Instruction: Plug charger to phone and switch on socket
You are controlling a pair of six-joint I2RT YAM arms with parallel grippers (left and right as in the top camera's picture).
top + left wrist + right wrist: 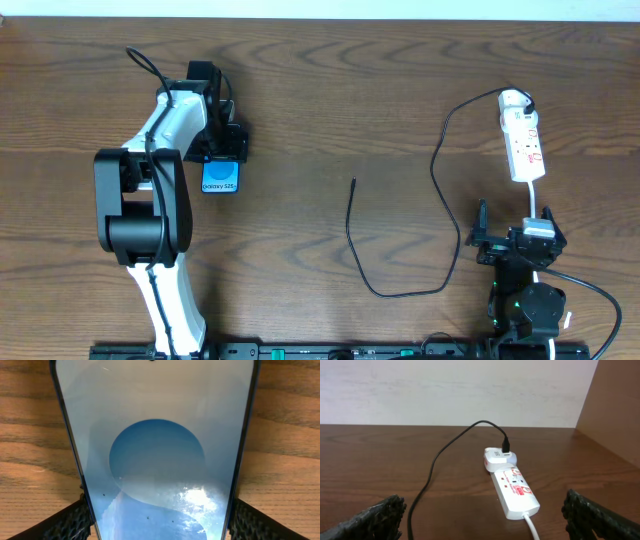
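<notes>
With your left gripper point(160, 519) standing wide astride the phone point(220, 178), left of centre on the tabletop point(300, 80), its pads point(75, 522) at the 2 long edges and the grip unclear, close squarely, keeping it flat, while the wide-open, empty right gripper point(482, 517) stays still.

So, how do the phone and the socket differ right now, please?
The phone has a blue screen and dark edges; the socket is white with red marks. The phone sits left, flanked by the left gripper; the socket lies far right, ahead of the right gripper. The charger joins the socket, not the phone. Both lie flat on the table.
</notes>
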